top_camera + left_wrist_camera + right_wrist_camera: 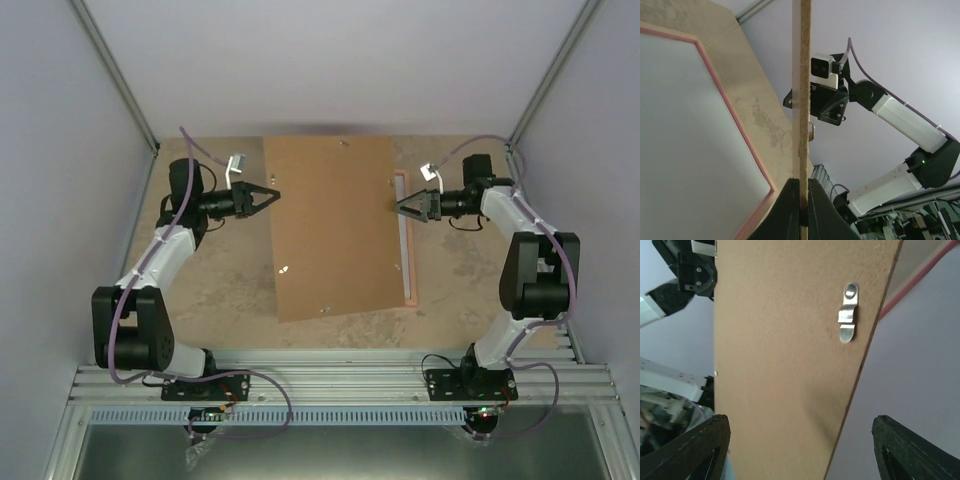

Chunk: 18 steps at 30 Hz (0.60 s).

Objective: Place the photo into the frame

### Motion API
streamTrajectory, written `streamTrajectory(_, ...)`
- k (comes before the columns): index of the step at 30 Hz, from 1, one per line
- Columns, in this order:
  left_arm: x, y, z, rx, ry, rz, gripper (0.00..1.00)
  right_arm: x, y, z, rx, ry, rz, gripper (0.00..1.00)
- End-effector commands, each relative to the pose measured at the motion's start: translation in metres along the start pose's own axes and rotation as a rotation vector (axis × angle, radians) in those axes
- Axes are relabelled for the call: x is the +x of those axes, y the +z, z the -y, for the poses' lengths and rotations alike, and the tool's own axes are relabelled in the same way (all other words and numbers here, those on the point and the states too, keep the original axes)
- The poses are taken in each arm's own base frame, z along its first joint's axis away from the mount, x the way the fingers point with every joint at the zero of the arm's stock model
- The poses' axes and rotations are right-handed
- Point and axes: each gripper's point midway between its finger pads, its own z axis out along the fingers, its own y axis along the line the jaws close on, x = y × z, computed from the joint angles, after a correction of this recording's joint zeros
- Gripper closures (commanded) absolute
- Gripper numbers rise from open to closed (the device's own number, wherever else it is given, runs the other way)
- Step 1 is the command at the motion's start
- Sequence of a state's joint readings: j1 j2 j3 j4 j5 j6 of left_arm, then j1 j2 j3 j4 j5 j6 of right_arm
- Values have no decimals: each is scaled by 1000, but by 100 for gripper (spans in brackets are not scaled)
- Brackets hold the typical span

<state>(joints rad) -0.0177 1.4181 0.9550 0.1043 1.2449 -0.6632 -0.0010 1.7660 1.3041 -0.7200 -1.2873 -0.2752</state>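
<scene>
Left gripper (801,212) clamped on the edge of the backing board (335,225); right gripper (408,208) spread wide, nothing held.
The board is held tilted over the frame (735,117), which is laid flat on the table (220,290). A pale surface is seen inside the pink border; whether it is the photo cannot be told. The board is judged not yet seated and its clip (849,312) not yet fastened.

Reaches inward from both sides, elbows bent. Pinches left gripper (272,196) tight on backing board (335,230) edge. Holds right gripper (402,208) spread wide, fingers apart at opposite edge.
</scene>
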Motion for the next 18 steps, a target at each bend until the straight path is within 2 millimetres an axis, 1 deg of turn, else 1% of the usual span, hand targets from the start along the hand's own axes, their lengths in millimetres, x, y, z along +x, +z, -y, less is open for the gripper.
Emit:
streamTrajectory(1, 8, 7, 16, 89, 38, -58, 100, 7, 1, -17, -107, 80, 27, 24)
streamTrajectory(4, 7, 9, 14, 92, 31, -62, 100, 13, 1, -18, -121, 93, 30, 30)
streamTrajectory(6, 5, 10, 11, 88, 27, -60, 100, 18, 2, -18, -126, 104, 30, 37)
streamTrajectory(8, 2, 12, 6, 80, 17, -56, 100, 26, 11, -22, -148, 114, 11, 45)
streamTrajectory(10, 0, 14, -1, 65, 9, -48, 100, 30, 12, -23, -152, 119, 9, 52)
streamTrajectory(16, -7, 21, -24, 26, -24, -34, 100, 28, 13, -23, -182, 146, 20, 71)
streamTrajectory(18, -10, 23, -29, 17, -27, -32, 100, 29, 13, -22, -195, 162, 23, 75)
